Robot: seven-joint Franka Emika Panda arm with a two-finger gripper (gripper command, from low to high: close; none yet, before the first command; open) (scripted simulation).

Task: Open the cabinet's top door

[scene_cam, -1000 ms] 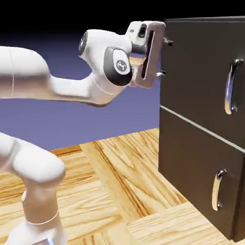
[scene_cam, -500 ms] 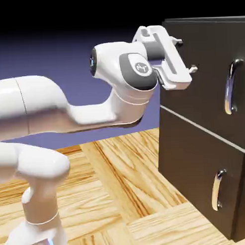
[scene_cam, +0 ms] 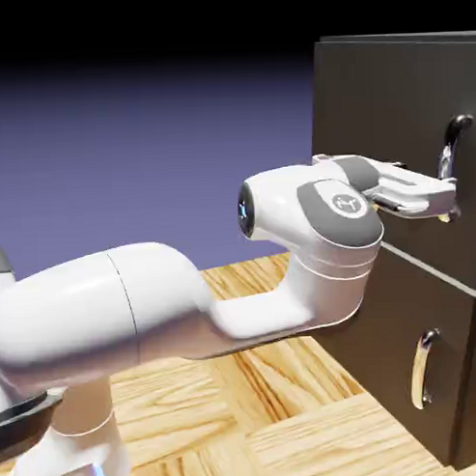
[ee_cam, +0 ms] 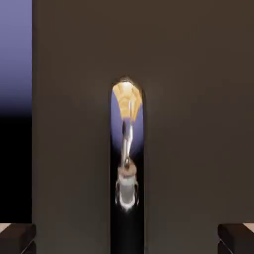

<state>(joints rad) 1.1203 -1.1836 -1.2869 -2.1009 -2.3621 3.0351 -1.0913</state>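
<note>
Top door (scene_cam: 398, 130) shut flush on the cabinet (scene_cam: 379, 305), upper panel on the exterior view's right, above the shorter lower panel (scene_cam: 391, 362). Long chrome handle (scene_cam: 451, 143) standing vertical near the door's right side; seen again dead centre in the hand view (ee_cam: 127, 149), mirror-bright and running up and down between the two dark finger tips (ee_cam: 17, 238) at the bottom corners. Gripper (scene_cam: 443, 201) level, pointed at the panel, over the handle's lower part; jaws spread as wide as they go, nothing held, one to each side of the bar and well apart from it. Contact with handle not visible; depth of the tips past the bar hard to judge from either view. Step in hand, by the look of it: final approach and grasp. Best done by keeping the bar centred between the tips, pushing in until the pads sit behind its curve without striking the panel, then closing firmly. Afterwards, pulling along an arc about the hinge rather than straight back, wrist turning with the door to avoid slipping off the smooth chrome. Hinge side not visible, likely the edge far from the handle. Lower panel's smaller handle (scene_cam: 423, 369) left alone.
</note>
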